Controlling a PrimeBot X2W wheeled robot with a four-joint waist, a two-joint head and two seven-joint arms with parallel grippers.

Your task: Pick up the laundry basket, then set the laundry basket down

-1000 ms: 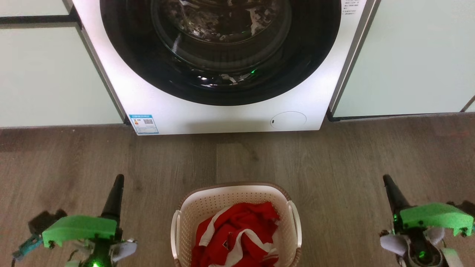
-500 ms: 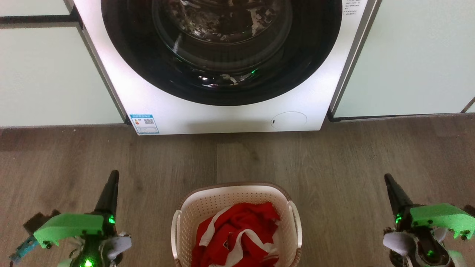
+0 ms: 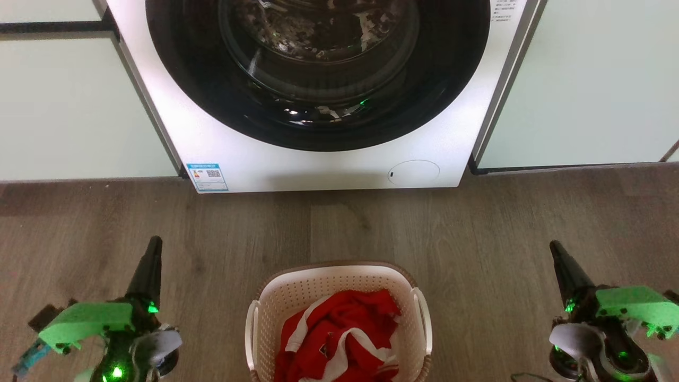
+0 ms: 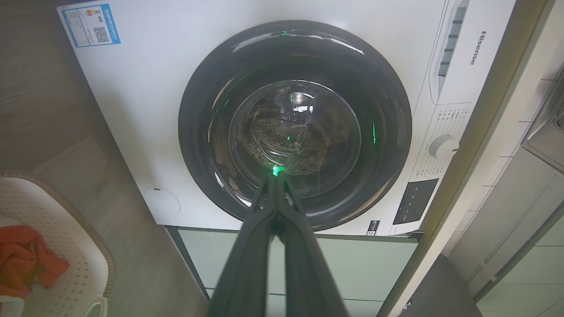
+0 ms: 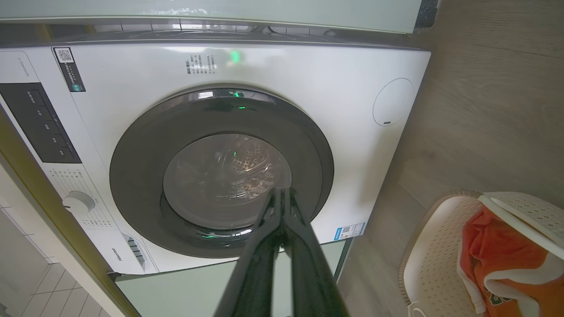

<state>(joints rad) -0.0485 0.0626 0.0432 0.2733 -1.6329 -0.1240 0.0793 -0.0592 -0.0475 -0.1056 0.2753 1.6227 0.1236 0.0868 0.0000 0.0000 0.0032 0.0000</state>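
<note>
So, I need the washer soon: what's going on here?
A two-armed robot faces the white front-loading washing machine. The cream perforated plastic laundry basket, holding a red-and-white garment, sits on the wood floor between its arms. The left gripper and right gripper are both shut, one on each side of the basket and apart from it. It is not yet picked up.
</note>
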